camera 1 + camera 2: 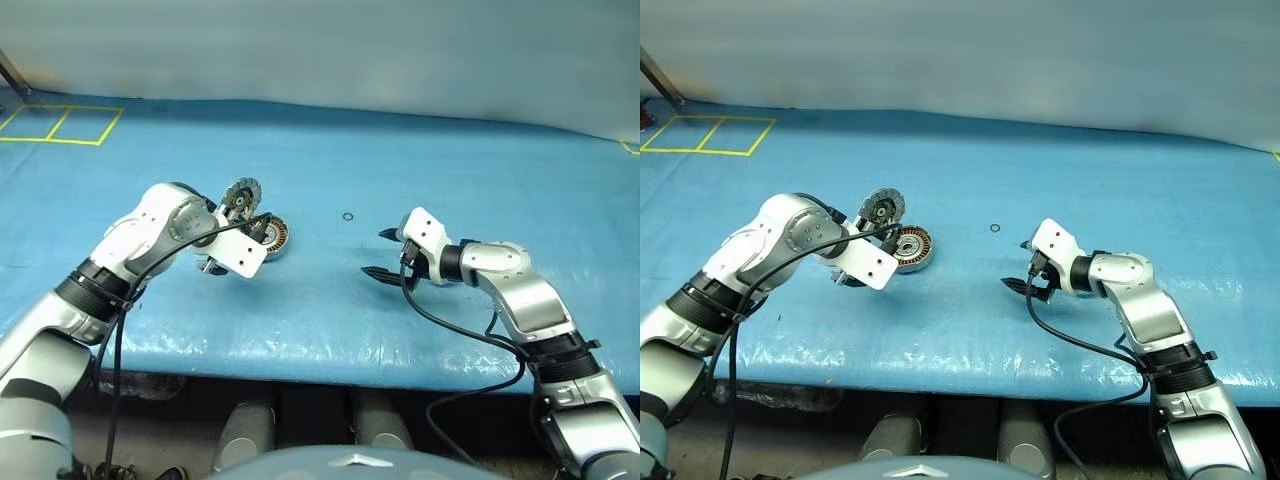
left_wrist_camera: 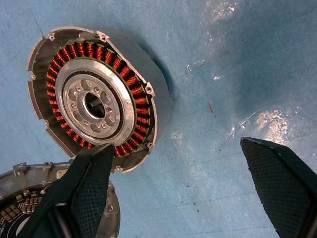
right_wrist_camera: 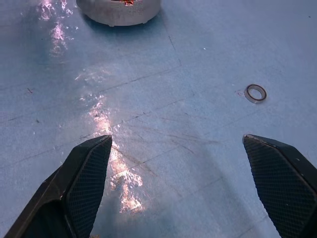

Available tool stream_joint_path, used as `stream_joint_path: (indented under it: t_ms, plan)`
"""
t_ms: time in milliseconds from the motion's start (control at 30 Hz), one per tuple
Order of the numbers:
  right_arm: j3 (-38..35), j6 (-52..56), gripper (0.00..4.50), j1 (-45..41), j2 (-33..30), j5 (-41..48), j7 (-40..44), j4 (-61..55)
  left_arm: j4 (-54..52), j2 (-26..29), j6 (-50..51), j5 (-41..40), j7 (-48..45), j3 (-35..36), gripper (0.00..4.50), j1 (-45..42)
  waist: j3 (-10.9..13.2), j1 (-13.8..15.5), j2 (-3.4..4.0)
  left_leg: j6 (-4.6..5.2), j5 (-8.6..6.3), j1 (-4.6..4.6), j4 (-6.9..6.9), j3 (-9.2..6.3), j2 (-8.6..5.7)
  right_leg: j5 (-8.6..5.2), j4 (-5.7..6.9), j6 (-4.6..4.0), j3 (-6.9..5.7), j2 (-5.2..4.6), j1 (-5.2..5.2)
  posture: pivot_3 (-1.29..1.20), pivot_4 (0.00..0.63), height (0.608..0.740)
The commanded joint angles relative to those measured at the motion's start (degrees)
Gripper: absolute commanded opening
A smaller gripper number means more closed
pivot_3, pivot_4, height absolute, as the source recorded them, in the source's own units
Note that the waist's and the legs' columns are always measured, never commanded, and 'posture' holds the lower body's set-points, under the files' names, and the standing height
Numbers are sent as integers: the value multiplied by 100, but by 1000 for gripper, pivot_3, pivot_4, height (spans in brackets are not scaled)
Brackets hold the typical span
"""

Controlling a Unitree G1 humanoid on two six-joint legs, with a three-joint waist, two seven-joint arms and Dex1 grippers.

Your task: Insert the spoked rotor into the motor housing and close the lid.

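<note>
The motor housing point(image 2: 94, 101) lies flat on the blue table point(image 1: 330, 310), showing its copper winding ring and silver hub with nothing inside. Its grey ribbed lid point(image 1: 240, 197) stands tilted up at the housing's far rim. My left gripper point(image 2: 183, 191) points steeply down just beside the housing, open, with one finger point(image 2: 89, 193) over the housing's edge and part of the lid. My right gripper point(image 1: 377, 252) hovers low over bare table to the right, open and holding nothing. The spoked rotor is out of view.
A tiny black ring point(image 1: 347, 216) lies on the table between the housing and my right gripper. Yellow tape squares point(image 1: 60, 122) mark the far left corner. The table's front edge point(image 1: 330, 372) runs close below both arms.
</note>
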Motion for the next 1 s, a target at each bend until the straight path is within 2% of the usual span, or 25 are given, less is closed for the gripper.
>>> stream_joint_path:
  t_ms: [33,700,800,900,1000]
  plan:
    - [-17,-8,4463,-90,-79,-2,66,-147,73,-117,7,153,119,79,4500,-86,0,1,0,0,0,0,0,0,0,0,0,0,0,0,0,0,150,740]
    - [-56,119,4463,35,-48,36,-96,-384,840,-606,-209,384,148,-27,4500,-255,1,-6,-1,0,0,0,37,0,-1,-3,47,-4,1,0,-5,0,150,740]
    - [-43,119,4500,52,-3,39,-151,-407,1031,-672,-327,371,71,-85,3859,-291,1,-9,-1,1,-1,1,63,-2,-1,-5,66,-6,1,0,-3,0,150,740]
    - [-43,118,4500,70,52,44,-205,-435,1261,-767,-299,468,200,-104,2924,-294,0,-16,0,1,-1,3,79,0,-1,-6,70,-8,2,0,3,0,150,740]
    - [-53,125,4500,95,91,51,-268,-473,1461,-770,-395,518,184,-163,2924,-292,0,-22,0,1,-1,5,84,1,-1,-5,72,-7,2,0,6,0,150,740]
